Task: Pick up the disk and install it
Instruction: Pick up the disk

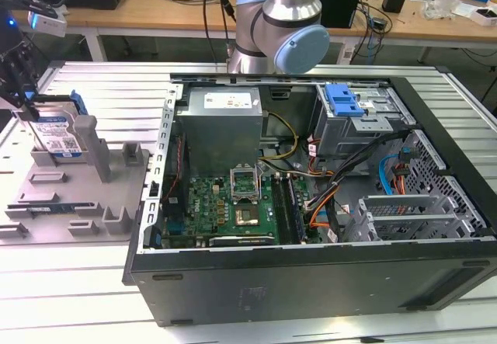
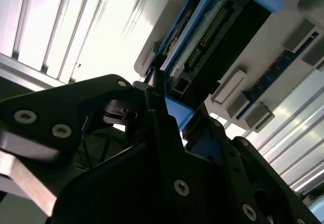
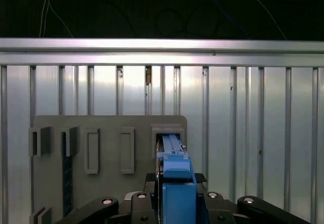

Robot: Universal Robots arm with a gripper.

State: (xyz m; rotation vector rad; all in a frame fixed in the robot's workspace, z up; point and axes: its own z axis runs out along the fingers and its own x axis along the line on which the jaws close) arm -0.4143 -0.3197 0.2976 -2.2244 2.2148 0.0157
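Note:
The disk (image 1: pixel 58 130), silver with a blue-and-white label and blue rails, stands on edge in a slot of the grey holder (image 1: pixel 78 196) at the exterior view's left. My gripper (image 1: pixel 31 115) is down over the disk's top edge, its dark fingers on either side. In the first wrist view the disk's blue rail (image 3: pixel 174 183) sits tight between the two fingers of the gripper (image 3: pixel 174 179), above the holder (image 3: pixel 109 125). The second wrist view shows the disk's connector edge (image 2: pixel 217 37) with a black finger (image 2: pixel 156 100) pressed against it. The gripper looks shut on the disk.
An open computer case (image 1: pixel 311 262) lies at the centre and right, with a motherboard (image 1: pixel 233 204), cables and a drive cage carrying a blue latch (image 1: pixel 343 99). The arm's base (image 1: pixel 279 26) rises behind the case. The holder has upright posts (image 1: pixel 97 150). A ribbed metal table (image 1: pixel 101 88) lies underneath.

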